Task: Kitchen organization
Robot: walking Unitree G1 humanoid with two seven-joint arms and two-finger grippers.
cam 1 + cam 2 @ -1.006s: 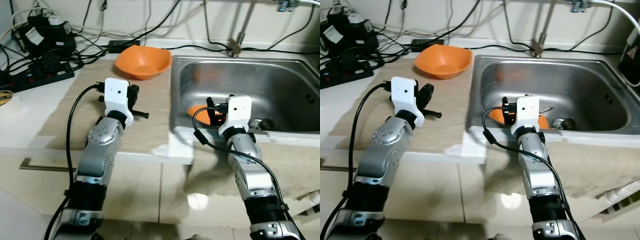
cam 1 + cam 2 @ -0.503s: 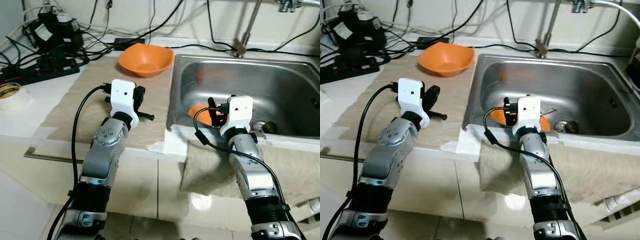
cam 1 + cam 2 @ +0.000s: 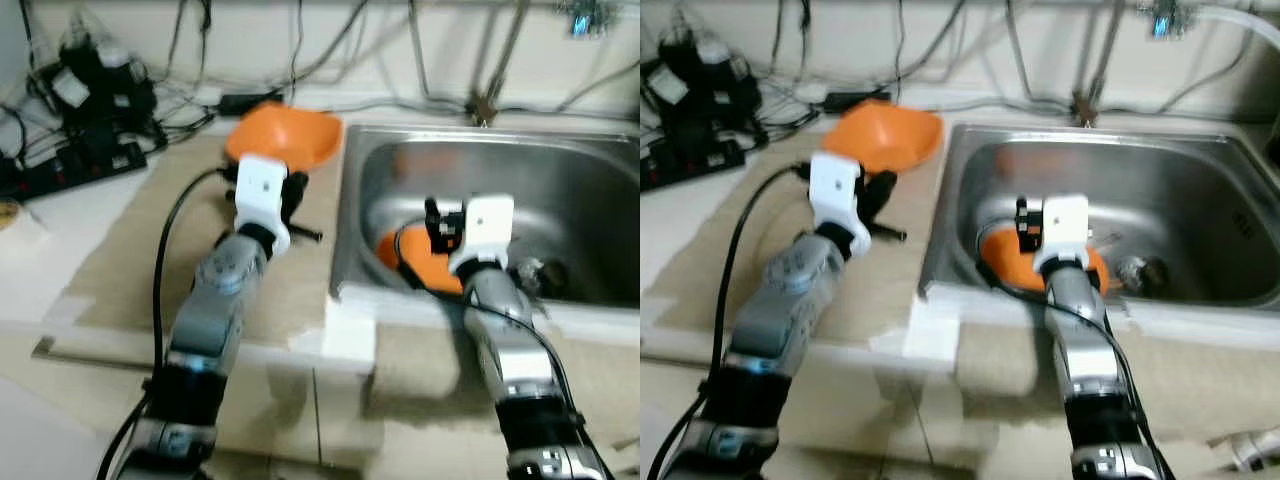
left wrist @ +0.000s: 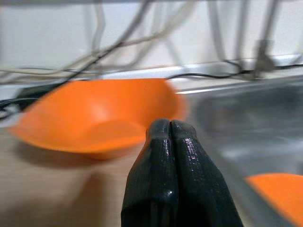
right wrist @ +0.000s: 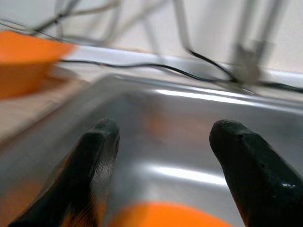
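Observation:
An orange bowl point(image 3: 290, 138) stands on the beige cloth at the back of the counter, beside the sink. My left gripper point(image 4: 170, 124) is shut and empty, held low over the cloth and pointing at that bowl from just in front of it. A second orange dish point(image 3: 392, 246) lies in the steel sink point(image 3: 560, 190) near its front wall. My right gripper point(image 5: 165, 135) hangs open over the sink's front edge, just above this dish, with nothing between its fingers point(image 5: 99, 142).
A faucet point(image 3: 488, 98) rises behind the sink, and a drain point(image 3: 545, 268) lies at the sink bottom to the right. Power strips and tangled cables point(image 3: 85, 110) crowd the back left of the counter. A cloth point(image 3: 420, 350) drapes over the counter's front edge.
The camera has moved closer to the counter and the picture is blurred. Both arms now reach further forward: the left gripper nearer the bowl, the right over the dish in the sink.

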